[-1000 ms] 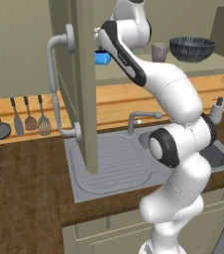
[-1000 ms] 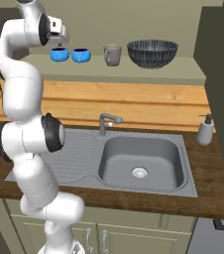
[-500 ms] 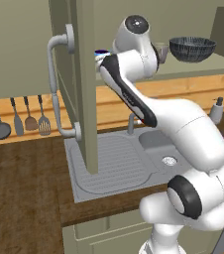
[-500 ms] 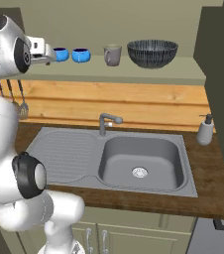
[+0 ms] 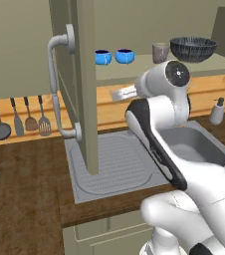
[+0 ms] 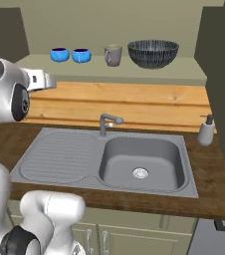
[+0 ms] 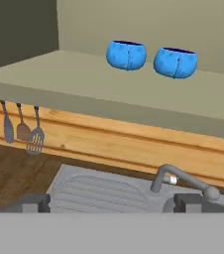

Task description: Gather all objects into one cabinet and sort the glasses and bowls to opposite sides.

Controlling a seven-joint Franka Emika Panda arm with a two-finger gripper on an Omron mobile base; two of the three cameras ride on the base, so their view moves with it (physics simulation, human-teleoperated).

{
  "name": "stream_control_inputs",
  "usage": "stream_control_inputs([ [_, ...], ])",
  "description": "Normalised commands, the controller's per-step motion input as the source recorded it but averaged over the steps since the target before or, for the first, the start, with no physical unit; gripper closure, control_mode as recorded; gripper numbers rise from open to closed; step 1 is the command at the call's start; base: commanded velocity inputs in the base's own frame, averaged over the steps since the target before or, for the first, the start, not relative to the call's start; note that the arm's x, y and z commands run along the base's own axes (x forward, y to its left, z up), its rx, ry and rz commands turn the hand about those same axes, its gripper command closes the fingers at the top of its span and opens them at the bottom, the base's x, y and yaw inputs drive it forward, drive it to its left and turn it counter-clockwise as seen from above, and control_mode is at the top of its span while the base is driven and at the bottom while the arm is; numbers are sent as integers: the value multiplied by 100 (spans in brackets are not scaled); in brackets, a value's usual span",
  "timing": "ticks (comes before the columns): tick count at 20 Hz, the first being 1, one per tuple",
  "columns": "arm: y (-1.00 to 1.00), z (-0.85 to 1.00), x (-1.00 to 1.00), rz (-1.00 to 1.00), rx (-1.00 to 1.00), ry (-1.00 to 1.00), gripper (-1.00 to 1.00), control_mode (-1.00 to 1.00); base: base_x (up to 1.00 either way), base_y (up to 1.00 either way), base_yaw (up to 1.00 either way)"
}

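Note:
Two small blue bowls (image 5: 102, 57) (image 5: 125, 56) sit side by side on the left part of the cabinet's pale green shelf (image 5: 144, 70). Right of them stand the grey tumbler glass (image 5: 160, 52) and the wide dark ribbed bowl (image 5: 193, 49). From the right base the order is the same: blue bowls (image 6: 59, 54) (image 6: 81, 55), glass (image 6: 113, 55), dark bowl (image 6: 153, 53). My gripper (image 5: 119, 93) (image 6: 51, 79) hangs below and in front of the shelf, left of the bowls. In the hand view its fingertips (image 7: 32, 202) stand far apart, open and empty, with both blue bowls (image 7: 127, 54) (image 7: 175, 62) above.
The cabinet door (image 5: 84, 84) with its long curved grey handle (image 5: 57, 84) swings out at the left. Below lie the sink (image 6: 109, 149), faucet (image 6: 107, 122) and drainboard (image 5: 114, 164). A soap pump bottle (image 6: 205, 131) stands at the right. Utensils (image 5: 20, 122) hang on the backsplash.
The arm has swung back and down from the shelf; the hand, earlier up beside the blue bowls, now sits below shelf level. Bowls and glass have not moved.

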Motion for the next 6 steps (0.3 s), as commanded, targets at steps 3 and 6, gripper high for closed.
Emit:
stream_control_inputs([
  [3,-2,0,-100,36,0,0,-100,-100,0,0,0],
  [6,-13,14,-59,1,0,6,-100,-100,0,0,0],
])
